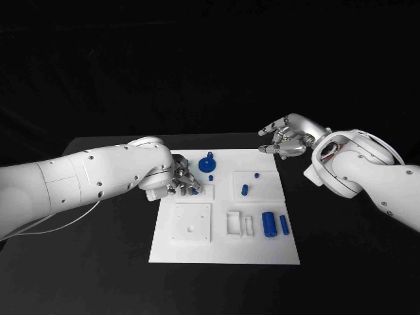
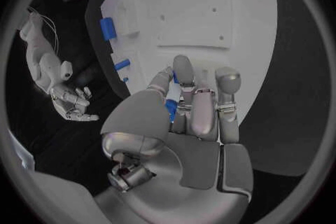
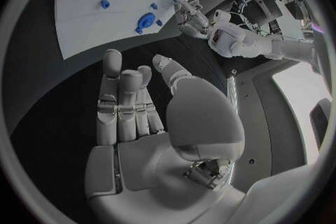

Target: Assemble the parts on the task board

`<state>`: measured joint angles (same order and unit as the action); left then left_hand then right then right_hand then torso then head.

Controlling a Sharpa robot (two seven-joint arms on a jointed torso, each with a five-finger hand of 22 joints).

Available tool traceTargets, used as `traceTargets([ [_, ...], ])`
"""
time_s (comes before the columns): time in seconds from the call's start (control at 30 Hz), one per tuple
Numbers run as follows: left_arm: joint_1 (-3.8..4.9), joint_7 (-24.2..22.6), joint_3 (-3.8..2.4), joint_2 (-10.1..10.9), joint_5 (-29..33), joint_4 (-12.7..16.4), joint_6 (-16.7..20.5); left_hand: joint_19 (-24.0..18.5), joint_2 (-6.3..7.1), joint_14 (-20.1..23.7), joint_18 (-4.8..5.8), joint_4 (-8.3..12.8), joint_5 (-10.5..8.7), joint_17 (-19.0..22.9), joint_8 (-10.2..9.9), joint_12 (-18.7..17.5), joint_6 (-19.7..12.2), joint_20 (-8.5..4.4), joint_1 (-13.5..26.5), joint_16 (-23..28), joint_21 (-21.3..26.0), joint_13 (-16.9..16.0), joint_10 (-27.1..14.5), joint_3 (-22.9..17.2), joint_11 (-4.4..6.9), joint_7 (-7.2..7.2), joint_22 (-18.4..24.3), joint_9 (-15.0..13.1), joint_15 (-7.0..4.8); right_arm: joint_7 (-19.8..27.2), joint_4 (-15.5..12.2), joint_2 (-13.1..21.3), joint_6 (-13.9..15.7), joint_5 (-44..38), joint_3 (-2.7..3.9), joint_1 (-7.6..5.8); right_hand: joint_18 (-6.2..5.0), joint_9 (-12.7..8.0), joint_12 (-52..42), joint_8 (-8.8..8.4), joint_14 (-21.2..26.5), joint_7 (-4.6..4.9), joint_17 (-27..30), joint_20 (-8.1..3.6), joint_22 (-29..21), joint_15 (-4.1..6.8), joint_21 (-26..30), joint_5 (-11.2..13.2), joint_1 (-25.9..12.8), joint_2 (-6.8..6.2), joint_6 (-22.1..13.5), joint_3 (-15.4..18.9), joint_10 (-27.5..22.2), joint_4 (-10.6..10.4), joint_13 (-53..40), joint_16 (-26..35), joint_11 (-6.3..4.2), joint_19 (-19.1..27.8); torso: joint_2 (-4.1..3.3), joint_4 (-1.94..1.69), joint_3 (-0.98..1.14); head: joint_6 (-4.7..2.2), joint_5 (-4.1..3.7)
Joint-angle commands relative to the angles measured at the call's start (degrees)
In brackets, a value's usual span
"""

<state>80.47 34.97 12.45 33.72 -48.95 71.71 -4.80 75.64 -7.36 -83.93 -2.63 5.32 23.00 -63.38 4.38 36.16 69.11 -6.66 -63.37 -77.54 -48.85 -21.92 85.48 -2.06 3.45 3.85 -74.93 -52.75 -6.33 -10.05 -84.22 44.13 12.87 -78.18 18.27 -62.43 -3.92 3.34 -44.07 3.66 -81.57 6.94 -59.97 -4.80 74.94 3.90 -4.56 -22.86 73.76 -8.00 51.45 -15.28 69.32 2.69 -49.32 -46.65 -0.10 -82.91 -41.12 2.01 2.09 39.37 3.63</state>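
The left robot hand point(image 1: 175, 182) pinches a small blue part point(image 2: 172, 107) over the task board's point(image 1: 267, 252) left edge. The right robot hand point(image 1: 286, 136) hovers empty, fingers apart, past the board's far right corner above the counter point(image 1: 115, 275).

the left arm reaches in low and bends at the wrist, its left hand point(image 1: 177, 182) with fingers point(image 2: 183, 75) curled together, pinching a small blue part point(image 2: 171, 109) against the thumb. the right hand point(image 1: 287, 136) hangs raised on a bent wrist, holding nothing, fingers point(image 3: 115, 95) loosely extended side by side, thumb apart.
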Motion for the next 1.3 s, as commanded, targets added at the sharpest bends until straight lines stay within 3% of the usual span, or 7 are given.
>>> traceTargets([
  [0.03,-0.10,-0.1,0.05,-0.2,-0.9,0.0,0.6,-0.2,1.82,0.1,0.46,-1.7,-0.27,0.1,-0.5,0.0,6.6,-0.21,0.3,0.4,0.4,0.1,1.3,1.2,1.02,-6.08,-3.1,1.5,0.24,0.6,0.0,0.0,-0.1,-0.1,0.03,0.04,-0.66,0.0,0.0,-0.38,-0.2,0.09,0.1,-0.06,0.4,-0.02,0.3,0.1,-0.6,0.12,0.1,0.0,-0.4,0.1,0.1,0.3,0.01,0.1,0.01,0.04,-0.02,0.10,0.05],
  [0.63,-0.11,0.0,0.05,-0.2,-2.0,-0.2,0.6,-0.2,4.40,0.1,0.61,-5.1,-1.92,0.1,-0.5,-0.1,6.8,-0.40,0.5,0.5,1.0,0.1,1.3,4.1,1.04,-6.12,-3.0,2.5,0.12,0.8,0.0,0.4,1.8,0.4,0.04,0.09,-0.62,-0.1,-0.1,-0.42,0.1,0.17,0.9,0.12,-0.2,-0.18,0.4,0.3,-0.8,-0.14,-1.4,1.5,-0.9,-1.4,0.2,1.2,0.19,0.5,0.04,-0.04,-0.08,0.12,-0.10],
  [0.9,-0.11,-0.2,-0.01,0.6,-2.2,0.1,0.4,-0.3,5.42,0.1,0.63,-7.9,-12.82,0.1,-0.3,-0.1,7.5,-0.38,1.6,0.5,1.4,0.1,1.3,5.6,0.97,-5.99,-3.0,1.9,0.18,0.9,0.1,0.4,2.0,0.6,0.04,0.15,-0.61,-0.1,-0.1,-0.43,0.1,0.16,0.9,0.14,-0.3,-0.20,0.4,0.3,-0.9,-0.16,-1.6,1.7,-0.9,-1.6,0.3,1.2,0.20,0.4,0.04,0.08,-0.09,0.05,-0.22],
  [0.93,-0.11,-0.3,-0.07,0.8,-2.2,0.2,0.3,-0.3,6.49,0.1,0.63,-9.2,-16.67,0.1,-0.3,-0.1,7.6,-0.35,2.0,0.6,1.5,0.0,1.3,5.2,0.92,-5.91,-2.9,1.7,0.22,0.9,0.2,0.4,2.0,0.6,0.04,0.17,-0.61,-0.1,-0.1,-0.43,0.1,0.16,0.9,0.14,-0.3,-0.20,0.4,0.3,-0.9,-0.16,-1.6,1.7,-0.9,-1.6,0.3,1.2,0.20,0.4,0.05,0.08,-0.11,0.02,-0.22],
  [1.03,-0.11,-0.5,-0.25,1.1,-2.2,0.5,0.4,-0.4,9.53,0.1,0.62,-12.5,-19.13,0.1,-0.4,-0.1,7.8,-0.32,2.2,0.6,1.8,0.0,1.3,2.2,0.92,-5.89,-2.9,1.4,0.25,0.9,0.3,0.4,2.0,0.6,0.04,0.21,-0.60,-0.1,-0.2,-0.42,0.1,0.17,1.0,0.13,-0.6,-0.20,0.4,0.1,-0.6,-0.14,-1.5,2.2,-0.9,-2.1,0.3,1.1,0.20,0.4,0.04,0.03,-0.10,-0.05,-0.31],
  [1.17,-0.12,-0.8,-0.82,1.5,-2.0,1.2,0.8,-0.4,15.30,0.2,0.78,-18.7,-20.02,0.2,-0.5,-0.4,7.9,-0.76,2.1,0.7,2.2,0.4,1.3,-0.6,1.07,-5.92,-2.8,1.7,-0.05,1.0,0.4,0.4,2.1,0.8,0.04,0.26,-0.60,-0.1,-0.2,-0.42,0.2,0.16,1.0,0.13,-0.6,-0.20,0.4,0.1,-0.7,-0.14,-1.5,2.2,-0.9,-2.2,0.4,1.1,0.20,0.4,0.06,0.03,-0.08,-0.55,-0.42],
  [1.3,-0.11,-0.8,-1.87,2.1,-1.3,1.8,1.3,-0.5,17.22,0.3,0.95,-21.9,-20.26,0.5,-0.5,-0.5,6.9,-0.90,3.8,1.1,2.9,0.7,1.3,0.6,0.83,-5.50,-2.6,4.3,-0.08,1.1,0.8,0.3,2.3,1.2,0.04,0.33,-0.57,-0.1,-0.1,-0.45,0.3,0.18,1.3,0.17,-0.7,-0.23,0.4,0.0,-1.0,-0.18,-1.9,2.3,-1.0,-2.4,0.4,1.4,0.24,0.5,0.15,0.04,-0.08,-1.03,-0.28],
])
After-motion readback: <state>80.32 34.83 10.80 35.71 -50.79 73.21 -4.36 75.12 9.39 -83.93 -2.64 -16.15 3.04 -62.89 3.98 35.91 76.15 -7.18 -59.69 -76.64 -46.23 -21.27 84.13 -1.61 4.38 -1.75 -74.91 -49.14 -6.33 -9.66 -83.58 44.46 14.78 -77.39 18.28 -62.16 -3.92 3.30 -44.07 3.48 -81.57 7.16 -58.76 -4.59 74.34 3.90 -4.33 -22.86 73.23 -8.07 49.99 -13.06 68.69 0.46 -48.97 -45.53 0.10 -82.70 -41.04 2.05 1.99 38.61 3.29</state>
